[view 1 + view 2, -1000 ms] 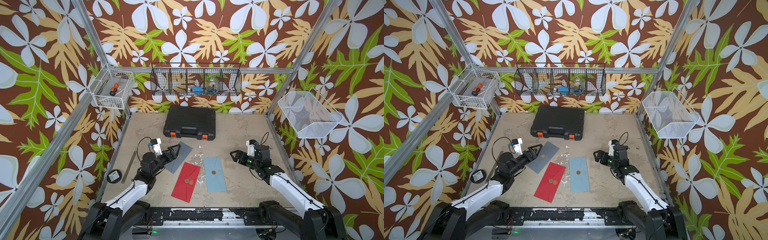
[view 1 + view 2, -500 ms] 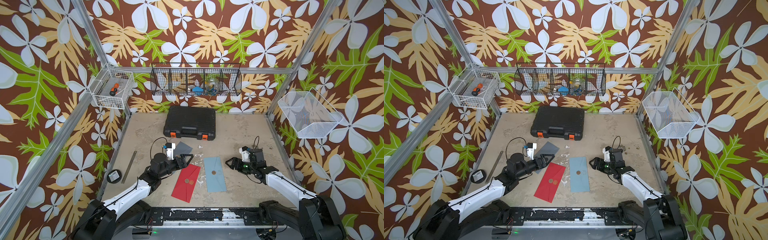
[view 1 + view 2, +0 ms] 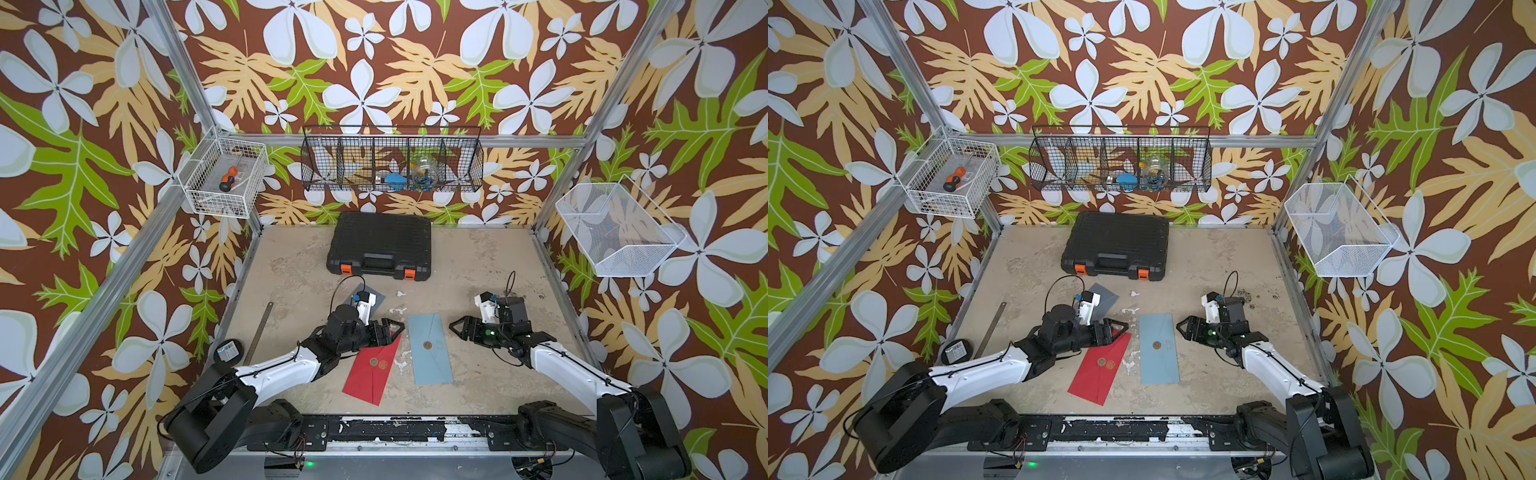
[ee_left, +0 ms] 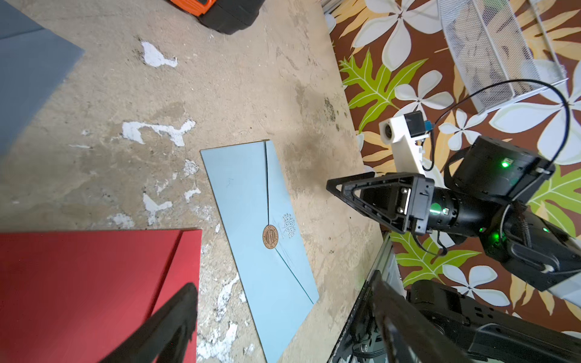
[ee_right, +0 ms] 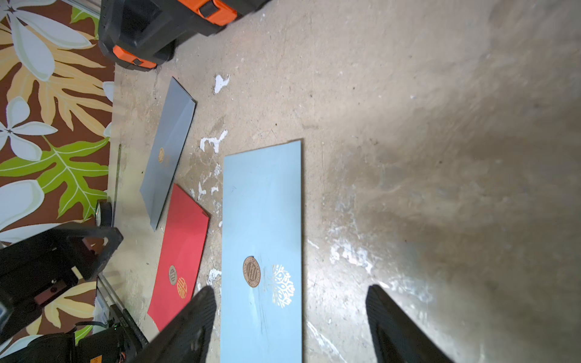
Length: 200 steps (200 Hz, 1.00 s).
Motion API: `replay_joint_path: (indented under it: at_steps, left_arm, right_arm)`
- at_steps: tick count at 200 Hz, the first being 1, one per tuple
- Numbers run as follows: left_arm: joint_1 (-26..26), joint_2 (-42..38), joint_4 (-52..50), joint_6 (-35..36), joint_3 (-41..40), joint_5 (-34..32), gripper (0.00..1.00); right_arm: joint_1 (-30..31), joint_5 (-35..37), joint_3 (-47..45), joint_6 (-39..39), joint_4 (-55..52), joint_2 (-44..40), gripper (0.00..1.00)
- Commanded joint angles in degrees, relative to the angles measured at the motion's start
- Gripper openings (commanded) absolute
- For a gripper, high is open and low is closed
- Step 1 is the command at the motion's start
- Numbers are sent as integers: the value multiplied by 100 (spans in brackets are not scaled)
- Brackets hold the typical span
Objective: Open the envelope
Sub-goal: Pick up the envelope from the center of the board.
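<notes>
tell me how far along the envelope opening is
Done: nothing yet; the blue envelope lies flat, flap shut under its round seal. In hand: left jaws and right jaws, open and empty, flank it. Left: grip and lift the flap.

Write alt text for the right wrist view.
A closed blue envelope with a round seal lies flat on the table, framed by the open right claw. A red envelope lies beside it, a grey envelope past that, and a black case farther off.
</notes>
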Motion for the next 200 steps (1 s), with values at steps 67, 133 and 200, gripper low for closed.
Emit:
replay_joint_path:
  at_steps: [67, 133, 200]
  left_arm:
    - [-514, 610, 100, -159, 239, 257, 85]
    - [-577, 1049, 252, -329, 349, 310, 82]
    - [-621, 1323, 288, -457, 342, 341, 82]
  right_arm:
    - [7, -393, -38, 134, 215, 132, 73]
    - [7, -550, -281, 336, 633, 195, 72]
    - [16, -800, -479, 436, 1042, 518, 70]
